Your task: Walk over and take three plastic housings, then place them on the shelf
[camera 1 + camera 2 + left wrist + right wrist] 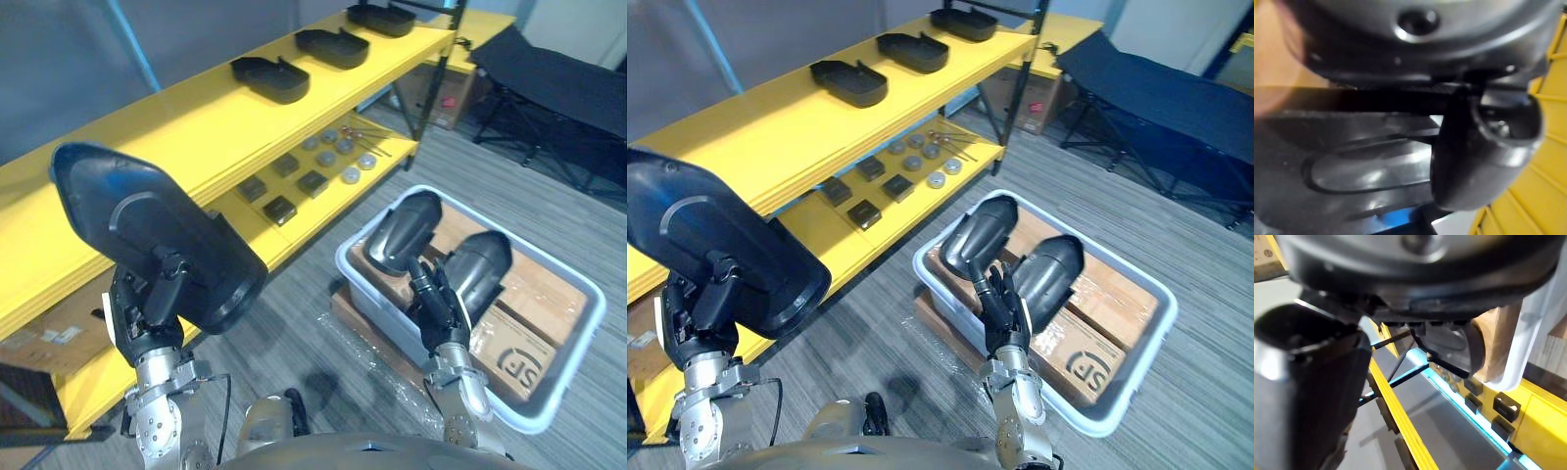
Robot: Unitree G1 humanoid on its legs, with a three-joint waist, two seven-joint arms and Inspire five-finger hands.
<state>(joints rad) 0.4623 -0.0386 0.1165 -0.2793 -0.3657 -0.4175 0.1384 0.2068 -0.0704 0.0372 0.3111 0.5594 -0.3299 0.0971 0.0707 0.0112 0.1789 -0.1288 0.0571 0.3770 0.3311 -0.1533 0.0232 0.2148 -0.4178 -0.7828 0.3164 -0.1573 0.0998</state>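
Six glossy black plastic housings show in all, each a long teardrop-shaped moulded shell. One, the held housing (162,220), is up in the left robot hand (145,308). Its flat face is toward the camera w/ a raised ring moulded in it, and the fingers are curled round its lower edge & clamped on it. It hangs in front of the yellow painted-board shelf (167,122) w/ black metal posts. Three lie in a row on the top board, hollow side up w/ thin rims: the nearest shelf housing (269,78), the middle shelf housing (331,46) & the far shelf housing (380,18). Two more sit in the pale grey plastic tub (372,308) w/ rounded corners, down on the floor. These are the left tub housing (402,230) & the right tub housing (482,266), domed backs up, smooth & shiny, on brown cardboard boxes (534,294) packed inside. The right robot hand (438,304) is at the tub's near side, fingers apart & fairly straight, pointing up btwn the two domes, gripping nothing. Can't tell if the tips touch the plastic. On the lower board lie small dark square blocks (280,209) & flat round silver discs (351,174), set apart from each other. The floor is grey ribbed carpet (294,323). A black fabric folding cot (558,88) stands beyond the tub.
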